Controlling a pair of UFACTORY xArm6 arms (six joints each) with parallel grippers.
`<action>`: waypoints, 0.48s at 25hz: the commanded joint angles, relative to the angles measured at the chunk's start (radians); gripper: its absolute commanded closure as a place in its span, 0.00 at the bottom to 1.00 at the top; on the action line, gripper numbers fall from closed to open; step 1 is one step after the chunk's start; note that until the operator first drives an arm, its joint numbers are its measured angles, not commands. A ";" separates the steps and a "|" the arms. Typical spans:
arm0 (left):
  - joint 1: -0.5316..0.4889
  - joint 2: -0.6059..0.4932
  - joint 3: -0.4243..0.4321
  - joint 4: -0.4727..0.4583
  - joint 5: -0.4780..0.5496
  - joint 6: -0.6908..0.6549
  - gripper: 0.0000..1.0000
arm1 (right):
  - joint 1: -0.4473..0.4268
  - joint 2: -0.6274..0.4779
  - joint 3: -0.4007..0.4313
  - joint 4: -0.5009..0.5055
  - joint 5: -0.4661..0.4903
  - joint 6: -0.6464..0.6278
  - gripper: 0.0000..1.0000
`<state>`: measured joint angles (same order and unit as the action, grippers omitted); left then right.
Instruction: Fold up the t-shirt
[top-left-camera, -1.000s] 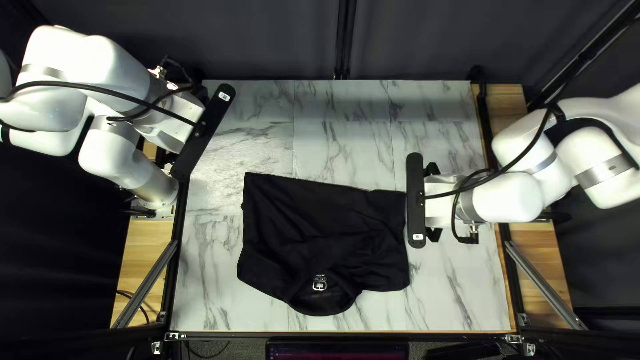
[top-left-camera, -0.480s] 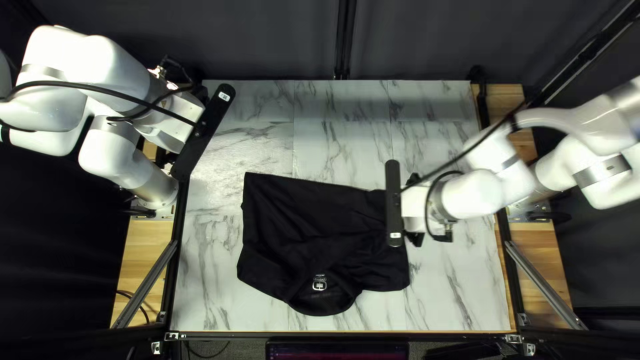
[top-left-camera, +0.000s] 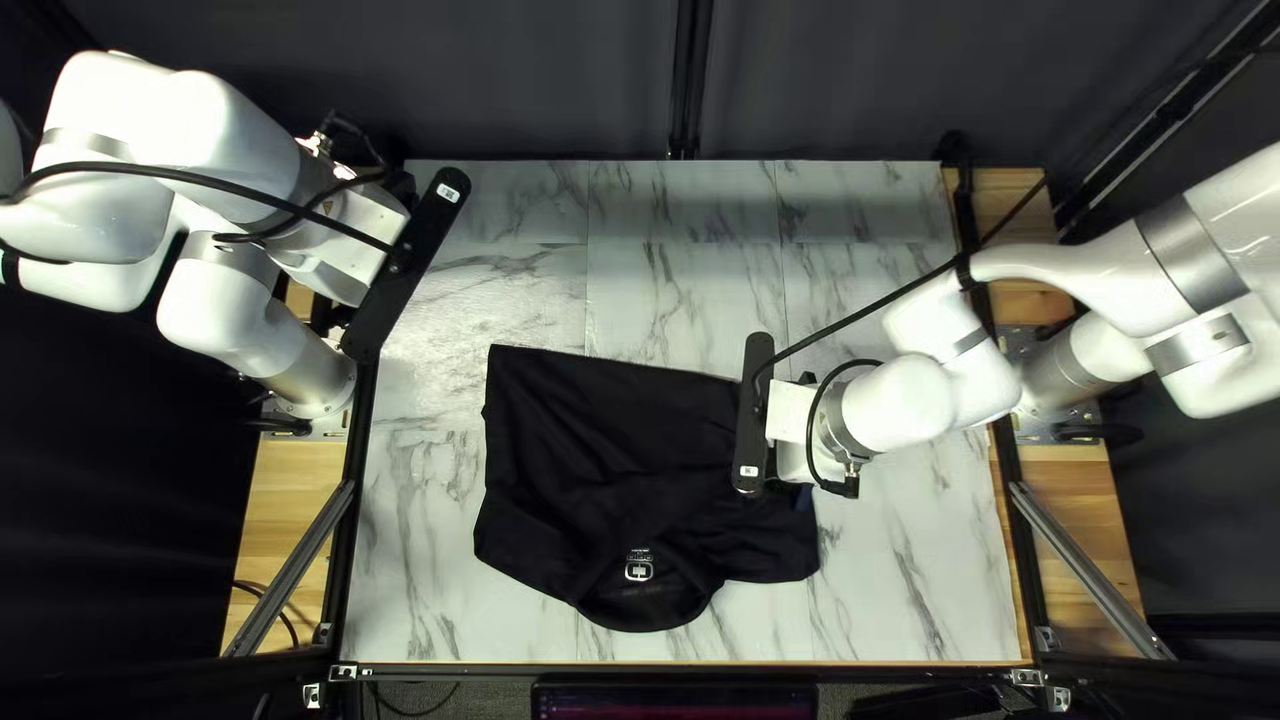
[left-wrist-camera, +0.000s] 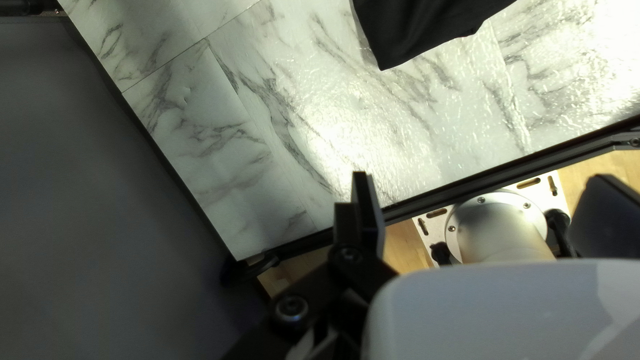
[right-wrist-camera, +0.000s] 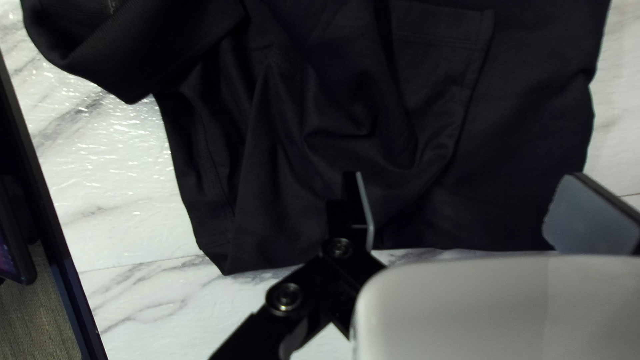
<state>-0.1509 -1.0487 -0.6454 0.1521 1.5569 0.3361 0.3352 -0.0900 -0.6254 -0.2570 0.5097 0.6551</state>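
One black T-shirt (top-left-camera: 587,440) lies creased on our marbled worktop (top-left-camera: 680,294), its collar (top-left-camera: 647,611) toward the near edge. Inside the neck we see a pale printed label (top-left-camera: 640,566), a small boxed mark with finer lettering above it. Each of our arms' black bars carries a little white sticker, one (top-left-camera: 448,192) at the far end of the left bar, the other (top-left-camera: 748,471) at the near end of the right. Our left hand (top-left-camera: 407,267) is spread wide, well apart from the shirt. Our right hand (top-left-camera: 754,416) is also wide, above the shirt's edge; whether it touches the cloth we cannot tell.
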 commanded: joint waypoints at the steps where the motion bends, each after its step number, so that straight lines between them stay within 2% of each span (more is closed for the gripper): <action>1: 0.000 0.000 0.000 0.000 0.000 0.000 0.00 | -0.046 0.075 -0.052 0.332 0.034 -0.251 0.00; 8: 0.000 0.000 0.000 0.000 0.000 0.000 0.00 | -0.073 0.146 -0.088 0.524 0.040 -0.324 0.00; 12: 0.000 0.000 0.000 0.000 0.000 0.000 0.00 | -0.060 0.129 -0.073 0.509 0.011 -0.276 0.00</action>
<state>-0.1509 -1.0487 -0.6454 0.1521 1.5569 0.3361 0.2712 0.0438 -0.7035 0.2532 0.5331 0.3633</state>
